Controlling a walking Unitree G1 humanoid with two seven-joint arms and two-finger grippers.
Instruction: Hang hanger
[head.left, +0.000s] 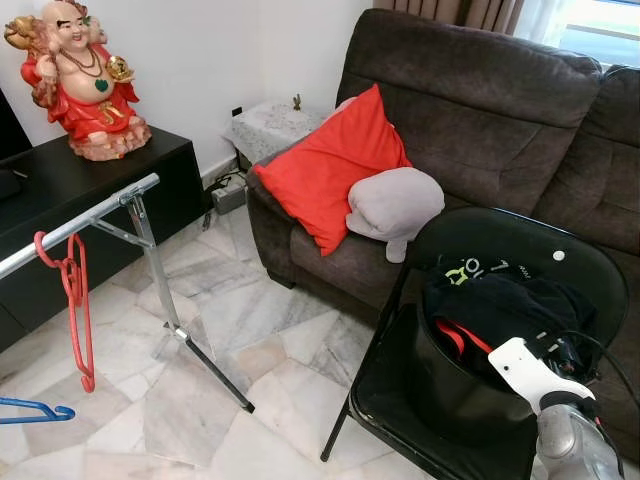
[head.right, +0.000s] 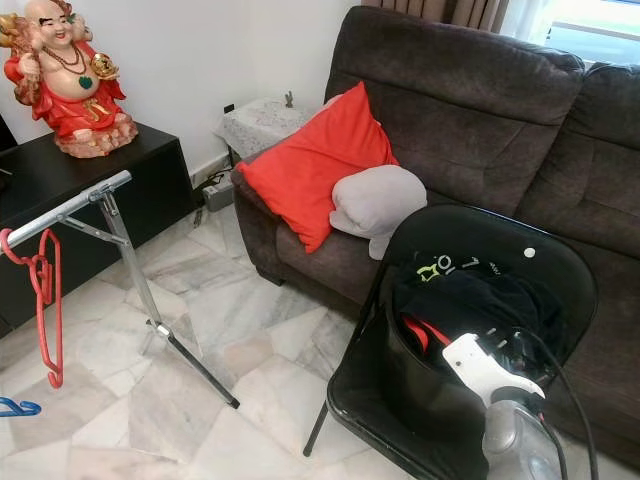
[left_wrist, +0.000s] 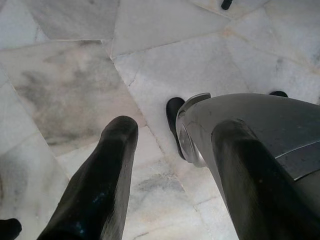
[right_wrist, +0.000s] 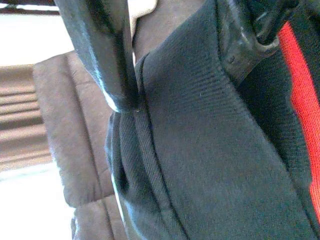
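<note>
A red hanger (head.left: 76, 300) hangs from the silver rail (head.left: 80, 222) of a clothes rack at the left. The hook end of a blue hanger (head.left: 35, 410) shows at the lower left edge. On a black folding chair (head.left: 520, 250) stands a black bin (head.left: 450, 385) of dark clothes (head.left: 500, 305) with red straps. My right arm (head.left: 535, 375) reaches into that bin. My right gripper (right_wrist: 180, 85) is open, its fingers (right_wrist: 102, 55) astride a fold of black cloth. Over the marble floor hangs my left gripper (left_wrist: 172, 135), open with nothing in it.
A brown sofa (head.left: 480, 110) with a red cushion (head.left: 330, 165) and a grey pillow (head.left: 393, 203) stands behind the chair. At the far left, a black cabinet (head.left: 70, 190) carries a red figurine (head.left: 85, 80). The rack's leg (head.left: 215, 375) crosses the marble floor (head.left: 250, 330).
</note>
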